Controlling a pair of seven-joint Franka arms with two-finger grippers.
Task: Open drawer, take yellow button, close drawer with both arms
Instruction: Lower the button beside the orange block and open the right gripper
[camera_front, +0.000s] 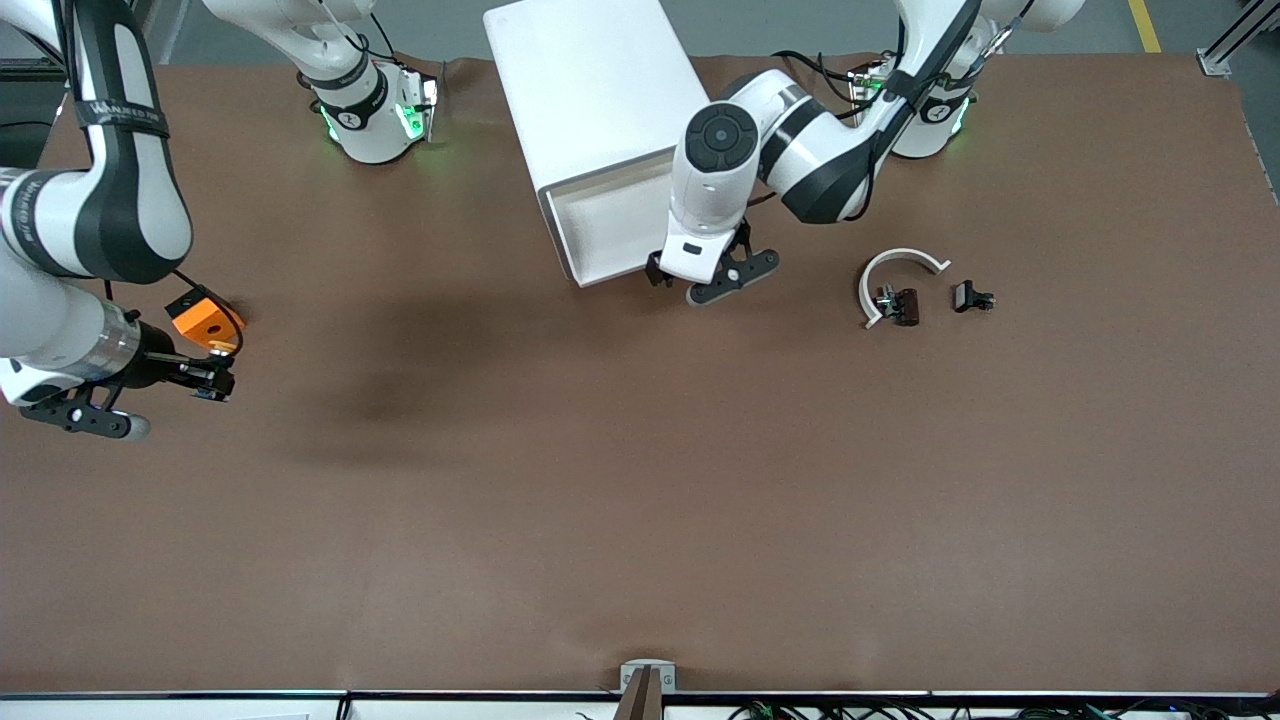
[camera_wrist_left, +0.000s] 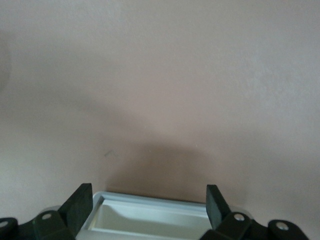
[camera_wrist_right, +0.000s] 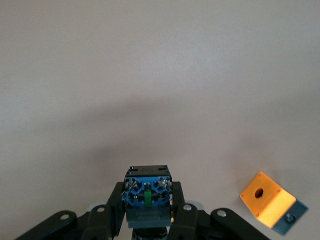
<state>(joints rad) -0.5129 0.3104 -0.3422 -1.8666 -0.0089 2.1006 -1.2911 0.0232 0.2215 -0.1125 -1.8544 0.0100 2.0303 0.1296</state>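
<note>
The white cabinet (camera_front: 600, 90) stands between the two arms' bases. Its drawer (camera_front: 610, 225) is pulled out toward the front camera, and what shows of the tray is empty. My left gripper (camera_front: 690, 278) is at the drawer's front end. In the left wrist view it (camera_wrist_left: 148, 207) is open, with one black finger (camera_wrist_left: 80, 205) on each side of the drawer's front rim (camera_wrist_left: 150, 200). At the right arm's end of the table, my right gripper (camera_front: 215, 385) is shut on the button (camera_wrist_right: 147, 192). Its blue base and black middle show between the fingers, while its cap shows beside them in the front view.
An orange square block with a hole (camera_front: 205, 322) lies on the table just beside the right gripper, also in the right wrist view (camera_wrist_right: 267, 202). Toward the left arm's end lie a white arc with a black clip (camera_front: 895, 290) and a second black clip (camera_front: 972, 297).
</note>
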